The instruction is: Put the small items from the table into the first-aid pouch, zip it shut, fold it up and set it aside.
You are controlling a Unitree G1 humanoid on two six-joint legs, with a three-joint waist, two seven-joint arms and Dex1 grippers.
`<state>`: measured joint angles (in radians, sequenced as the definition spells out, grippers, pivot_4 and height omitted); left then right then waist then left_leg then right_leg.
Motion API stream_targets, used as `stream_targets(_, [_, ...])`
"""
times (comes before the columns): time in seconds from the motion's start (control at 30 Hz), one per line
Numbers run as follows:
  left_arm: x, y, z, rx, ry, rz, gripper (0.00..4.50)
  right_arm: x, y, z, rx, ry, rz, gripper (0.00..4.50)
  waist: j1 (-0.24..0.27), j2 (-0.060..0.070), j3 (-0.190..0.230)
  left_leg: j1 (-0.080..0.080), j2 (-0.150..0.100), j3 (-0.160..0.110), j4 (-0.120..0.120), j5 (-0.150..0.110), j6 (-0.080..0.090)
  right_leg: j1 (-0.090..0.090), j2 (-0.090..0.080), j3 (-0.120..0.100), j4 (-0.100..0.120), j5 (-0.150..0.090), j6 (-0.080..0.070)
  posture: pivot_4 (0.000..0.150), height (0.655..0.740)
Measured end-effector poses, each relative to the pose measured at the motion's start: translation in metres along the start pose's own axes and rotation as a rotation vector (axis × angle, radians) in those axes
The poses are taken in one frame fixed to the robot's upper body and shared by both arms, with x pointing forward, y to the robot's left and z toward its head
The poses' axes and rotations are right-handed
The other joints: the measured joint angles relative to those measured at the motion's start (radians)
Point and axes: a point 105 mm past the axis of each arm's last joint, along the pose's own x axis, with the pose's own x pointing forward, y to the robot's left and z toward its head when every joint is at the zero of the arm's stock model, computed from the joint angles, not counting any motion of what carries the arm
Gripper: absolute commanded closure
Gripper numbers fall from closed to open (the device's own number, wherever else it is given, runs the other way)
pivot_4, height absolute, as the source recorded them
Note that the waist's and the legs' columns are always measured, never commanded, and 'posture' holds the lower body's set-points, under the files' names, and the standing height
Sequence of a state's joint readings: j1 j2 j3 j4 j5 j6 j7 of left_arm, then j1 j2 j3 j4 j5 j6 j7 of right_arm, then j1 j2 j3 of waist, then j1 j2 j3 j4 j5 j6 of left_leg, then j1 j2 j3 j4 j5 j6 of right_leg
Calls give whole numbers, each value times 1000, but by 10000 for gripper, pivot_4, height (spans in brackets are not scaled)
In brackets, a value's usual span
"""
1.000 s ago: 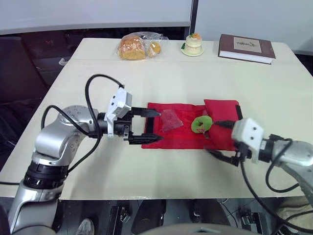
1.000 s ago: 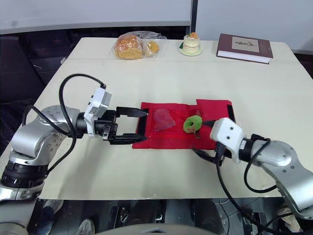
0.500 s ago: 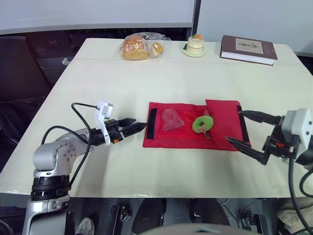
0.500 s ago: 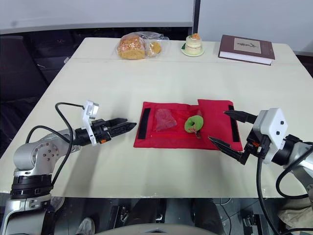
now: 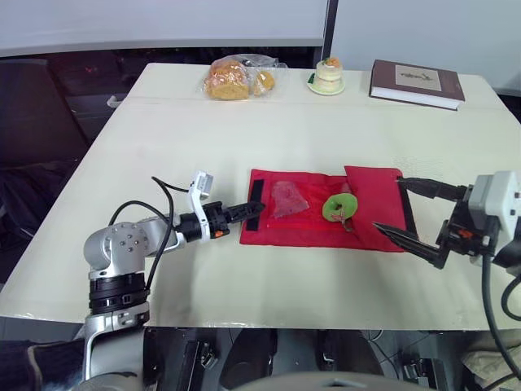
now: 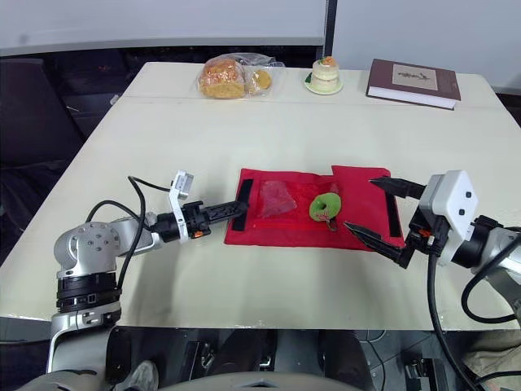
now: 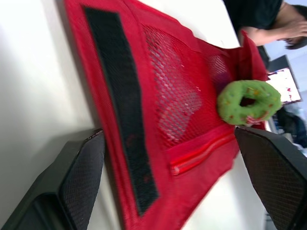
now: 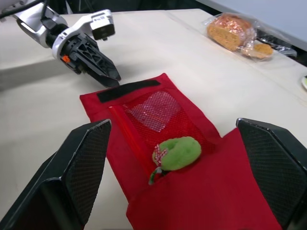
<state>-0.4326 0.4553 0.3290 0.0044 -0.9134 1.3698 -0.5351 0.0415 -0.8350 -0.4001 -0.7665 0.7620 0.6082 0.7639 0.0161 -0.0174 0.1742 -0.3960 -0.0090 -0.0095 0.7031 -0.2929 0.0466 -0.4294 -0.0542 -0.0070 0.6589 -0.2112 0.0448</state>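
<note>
The red pouch (image 5: 303, 230) is lying open on the table (image 5: 326, 130), its long axis running between our grippers. The left gripper (image 5: 257, 209), seemingly spread, is nosing its black strip (image 5: 255, 195). The right gripper (image 5: 388, 204), gaping and empty, is sitting nearer the green ring (image 5: 336, 206).

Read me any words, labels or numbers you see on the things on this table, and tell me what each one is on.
Book: its cover label is too small to read.
Red pouch: no writing visible.
Bread bag: nothing legible.
No text here can be quoted.
</note>
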Motion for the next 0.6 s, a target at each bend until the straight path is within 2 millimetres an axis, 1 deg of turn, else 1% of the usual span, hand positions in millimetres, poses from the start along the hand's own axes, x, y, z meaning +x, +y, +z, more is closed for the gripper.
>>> stream_targets(0.13, [3,-4,-2,-55,1,-38,0,2,2,5,7,-22,10,446,0,0,0,0,0,0,0,0,0,0,0,1,0,0,0,1500,7289])
stream_targets(0.23, [4,-8,-2,-81,-3,-69,7907,4,5,7,16,-32,23,0,-1,0,0,0,0,0,0,0,0,0,-1,1,0,0,0,1500,7289])
stream_targets(0.37, [3,-9,-2,-86,-1,-72,27064,5,6,8,38,-39,28,0,-1,0,0,0,0,0,0,0,0,0,-1,2,0,0,0,1500,7289])
stream_targets(0.5, [1,-8,-1,-83,-1,-66,44385,8,9,7,63,-36,47,0,-1,0,0,0,0,0,0,0,0,0,-1,2,0,0,0,1500,7289])
stream_targets(0.6, [-3,-6,-2,-80,1,-59,44797,9,10,8,65,-38,56,0,-2,0,0,0,0,0,0,0,0,0,-1,2,0,0,0,1500,7289])
